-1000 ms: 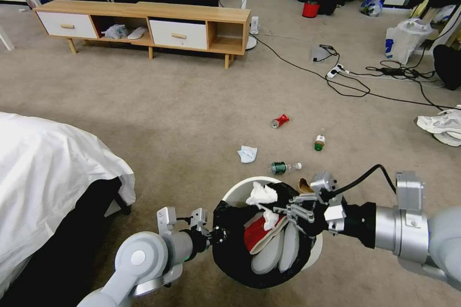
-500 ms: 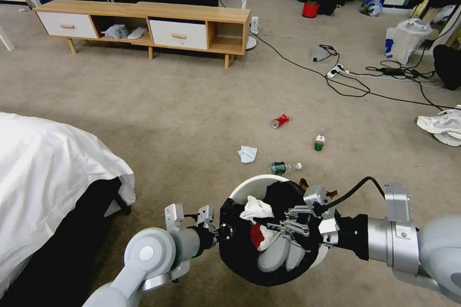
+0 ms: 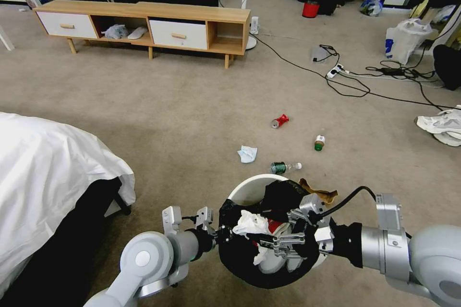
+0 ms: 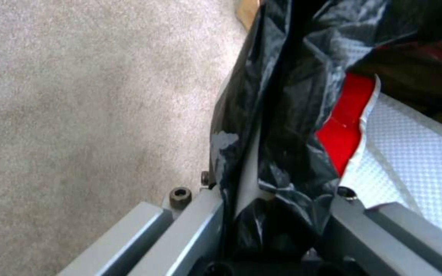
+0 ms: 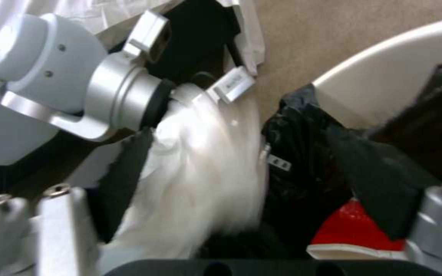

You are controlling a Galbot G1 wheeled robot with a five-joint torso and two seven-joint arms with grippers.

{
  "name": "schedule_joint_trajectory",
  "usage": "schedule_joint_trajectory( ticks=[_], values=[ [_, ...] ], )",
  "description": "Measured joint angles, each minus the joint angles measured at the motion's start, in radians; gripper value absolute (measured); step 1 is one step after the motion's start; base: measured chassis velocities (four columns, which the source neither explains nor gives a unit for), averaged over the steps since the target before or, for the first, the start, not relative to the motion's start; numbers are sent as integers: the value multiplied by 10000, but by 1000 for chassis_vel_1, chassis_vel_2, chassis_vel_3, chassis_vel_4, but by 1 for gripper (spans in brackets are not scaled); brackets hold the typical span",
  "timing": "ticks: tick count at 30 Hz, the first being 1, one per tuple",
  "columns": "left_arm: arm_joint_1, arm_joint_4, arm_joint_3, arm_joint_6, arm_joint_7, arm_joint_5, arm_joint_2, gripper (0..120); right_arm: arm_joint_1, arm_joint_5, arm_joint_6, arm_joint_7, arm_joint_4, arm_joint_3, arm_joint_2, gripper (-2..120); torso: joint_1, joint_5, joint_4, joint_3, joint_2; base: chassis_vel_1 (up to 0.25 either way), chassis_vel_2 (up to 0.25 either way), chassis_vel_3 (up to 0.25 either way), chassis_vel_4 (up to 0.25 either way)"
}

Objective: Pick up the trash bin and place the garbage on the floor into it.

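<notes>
My left gripper (image 3: 224,235) is shut on the near-left rim of the white trash bin (image 3: 249,187), black liner pinched between its fingers (image 4: 200,226). My right gripper (image 3: 269,242) hangs open over the bin's mouth, and a crumpled white tissue (image 5: 205,168) drops from between its fingers. A red-and-white wrapper (image 5: 354,230) lies inside the bin. On the floor (image 3: 192,105) beyond the bin lies garbage: a crushed red can (image 3: 279,121), a small bottle with a green cap (image 3: 319,142), a green bottle (image 3: 284,167), a white tissue (image 3: 247,153) and a brown carton (image 3: 321,193) against the bin's far side.
A bed with a white sheet (image 3: 48,172) fills the near left. A wooden cabinet (image 3: 144,24) stands at the far left. Black cables (image 3: 345,81), a white plastic bag (image 3: 406,38) and white shoes (image 3: 444,124) lie at the right.
My right gripper has sunk lower and nearer over the bin and opened, letting go of the white tissue it held. The bin in my left gripper has shifted slightly.
</notes>
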Motion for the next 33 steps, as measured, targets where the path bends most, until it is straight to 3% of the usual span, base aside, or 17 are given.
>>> schedule_joint_trajectory(
  ticks=[18,33],
  values=[
    [170,-136,-238,-5,126,-17,109,0,132,-185,64,83,-301,270,127,99,0,0,0,0,1,0,0,0,0],
    [447,-108,-406,-14,218,266,43,0,-69,285,498,-104,322,1560,78,99,0,0,0,0,1,0,0,0,0]
  ],
)
